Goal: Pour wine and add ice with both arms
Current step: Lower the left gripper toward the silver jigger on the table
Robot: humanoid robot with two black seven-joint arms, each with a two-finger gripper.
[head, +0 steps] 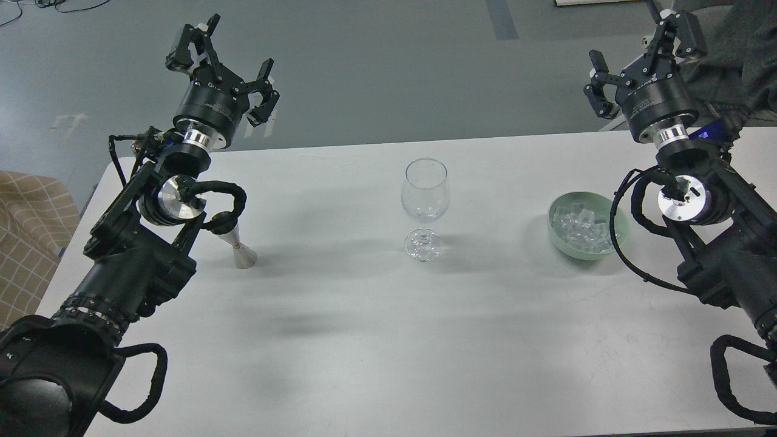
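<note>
A clear stemmed wine glass (425, 206) stands upright at the middle of the white table (364, 328); I cannot tell whether any wine is in it. The ice (581, 229), a heap of clear cubes, lies in a pale green bowl (618, 238) to the right. My left gripper (221, 54) is open and empty, raised beyond the table's far left edge. My right gripper (643, 51) is open and empty, raised beyond the far right edge, behind the bowl. A small silver cone-shaped vessel (240, 250) stands at the left, partly hidden by my left arm.
A person in dark clothes (737, 54) sits at the far right behind my right gripper. A beige checked cloth (24, 230) lies left of the table. Grey floor lies beyond the table.
</note>
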